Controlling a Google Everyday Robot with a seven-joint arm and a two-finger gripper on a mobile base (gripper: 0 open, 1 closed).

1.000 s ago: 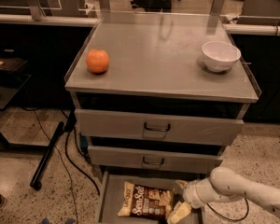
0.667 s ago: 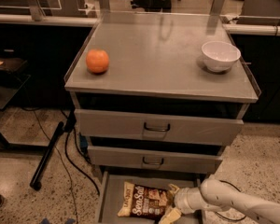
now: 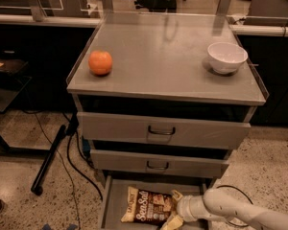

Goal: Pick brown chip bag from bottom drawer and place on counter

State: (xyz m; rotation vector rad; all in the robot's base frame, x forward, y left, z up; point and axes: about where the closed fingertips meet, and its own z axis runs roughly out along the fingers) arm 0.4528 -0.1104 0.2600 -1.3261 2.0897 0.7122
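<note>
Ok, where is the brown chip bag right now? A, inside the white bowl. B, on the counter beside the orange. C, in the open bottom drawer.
C: the brown chip bag lies flat in the pulled-out bottom drawer, with the end effector at its right end, while the counter above carries the orange and the white bowl.

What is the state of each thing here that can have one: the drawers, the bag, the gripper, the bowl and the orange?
bottom drawer: pulled open.
brown chip bag: lying flat on the drawer floor, not lifted.
gripper: down in the drawer at the bag's right end, open.
two upper drawers: pushed in, or nearly so.
white bowl: upright on the counter, looks empty.
orange: whole, resting on the counter.
</note>
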